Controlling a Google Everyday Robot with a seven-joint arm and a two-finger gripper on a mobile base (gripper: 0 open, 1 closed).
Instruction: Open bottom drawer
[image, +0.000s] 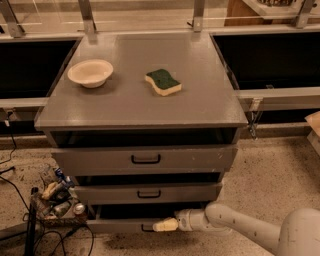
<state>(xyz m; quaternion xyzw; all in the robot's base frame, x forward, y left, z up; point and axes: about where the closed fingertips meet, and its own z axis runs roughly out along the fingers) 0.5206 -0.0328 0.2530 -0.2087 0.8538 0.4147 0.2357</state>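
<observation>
The grey cabinet has three drawer fronts. The bottom drawer (117, 226) is the lowest and narrowest grey front, with a small black loop handle (147, 229) low in the camera view. It stands a little out from the cabinet, with a dark gap above it. My gripper (159, 226) reaches in from the lower right on a white arm, and its cream tip lies right at the handle, partly covering it.
Above are the middle drawer (149, 193) and the top drawer (145, 159), each with a black handle. On the cabinet top (200, 90) sit a cream bowl (90, 73) and a green-and-yellow sponge (163, 82). A crate of clutter (57, 197) and cables lie on the floor at the left.
</observation>
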